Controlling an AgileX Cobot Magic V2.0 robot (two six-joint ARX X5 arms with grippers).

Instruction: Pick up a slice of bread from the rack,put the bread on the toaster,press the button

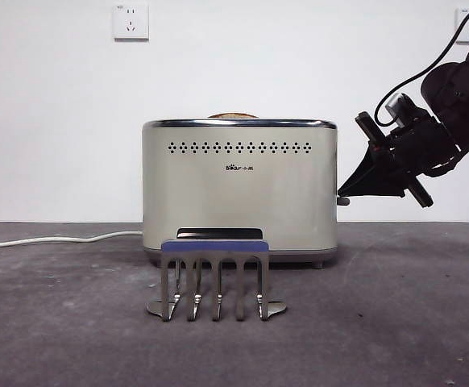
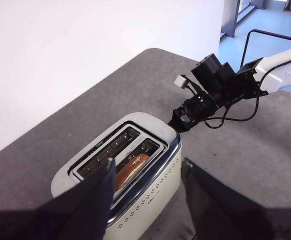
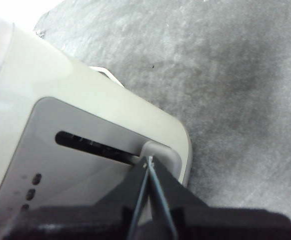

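Right arm pose: I reached in from the toaster's narrow end, sloping down, my right gripper tapering to a point at the button.
Right gripper state: my jaws were pressed together with nothing between them, the joined tips touching the grey lever.
Left arm pose: I held my left gripper above the toaster, looking down on its slots.
Left gripper state: jaws spread apart, holding nothing.
Bread: the slice of bread stood on edge in the slot nearer the vent holes, its long axis along the toaster's length, only the domed crust showing above the chrome rim.
Rack: the rack stood empty on the table just in front of the toaster, prongs upright.
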